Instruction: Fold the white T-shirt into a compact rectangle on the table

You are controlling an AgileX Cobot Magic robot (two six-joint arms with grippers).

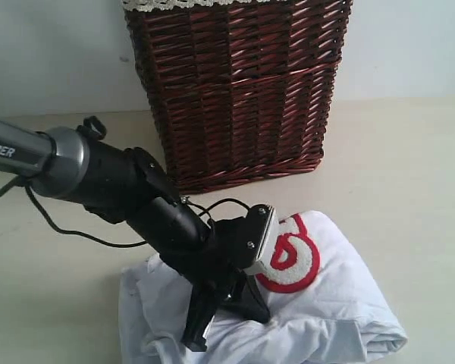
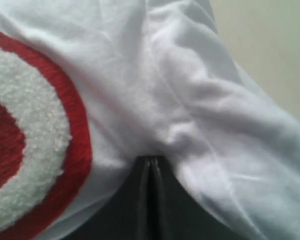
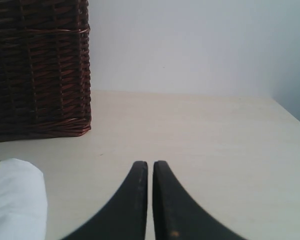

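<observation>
Left gripper (image 2: 150, 164): I see it clenched, the two dark jaws pressed flat together with no gap.
Left contact: its tips push into a raised fold of the white T-shirt (image 2: 190, 100); I cannot tell whether any cloth is pinched between them.
Right gripper (image 3: 150, 167): closed to a thin slit, grasping nothing, hanging over bare table (image 3: 200, 130).
Shirt location: it lies bunched and rumpled on the table (image 1: 409, 167), in front of the basket (image 1: 235, 91) and apart from it, under the left arm.
Shirt in the right wrist view: only one rounded white edge shows, beside the basket's foot.
Hidden: the left arm covers the middle of the shirt in the exterior view, and the near edge of the shirt is cut off by the frame.
Lettering: I make out one fuzzy white letter outlined in red (image 1: 288, 258), partly behind the wrist; close up in the left wrist view it is blurred and cut off.
Basket: its top is cropped, so only a strip of white lace trim (image 1: 182, 4) shows.
Out of sight: the right gripper does not appear in the exterior view.
Count: two grippers, one shirt, one basket, one readable letter.
</observation>
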